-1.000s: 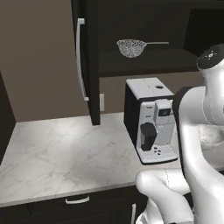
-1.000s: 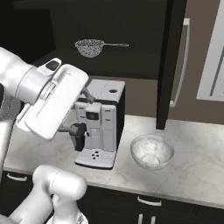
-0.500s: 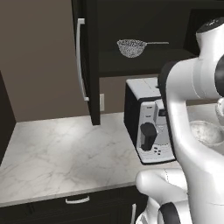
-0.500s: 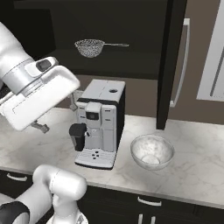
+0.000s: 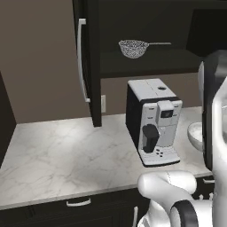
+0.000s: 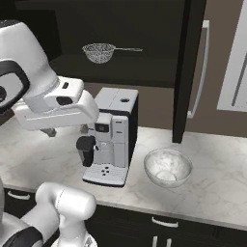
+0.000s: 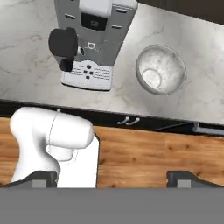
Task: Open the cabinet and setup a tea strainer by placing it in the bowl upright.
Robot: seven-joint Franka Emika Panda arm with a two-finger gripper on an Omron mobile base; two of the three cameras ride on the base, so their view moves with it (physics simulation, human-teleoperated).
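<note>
We see the claw point(image 7: 111, 177) spread wide, high over the surface point(image 7: 26, 65); the bowl point(image 7: 160, 70) lies well below it, right of the coffee machine point(image 7: 89, 39).

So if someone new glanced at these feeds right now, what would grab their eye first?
Probably the strainer, sitting on the shelf of the open cabinet, its handle pointing toward the far door. Below it the coffee machine stands on the marble counter, with the empty bowl beside it. The gripper is open, looking down on machine and bowl from over the counter's front edge.
</note>
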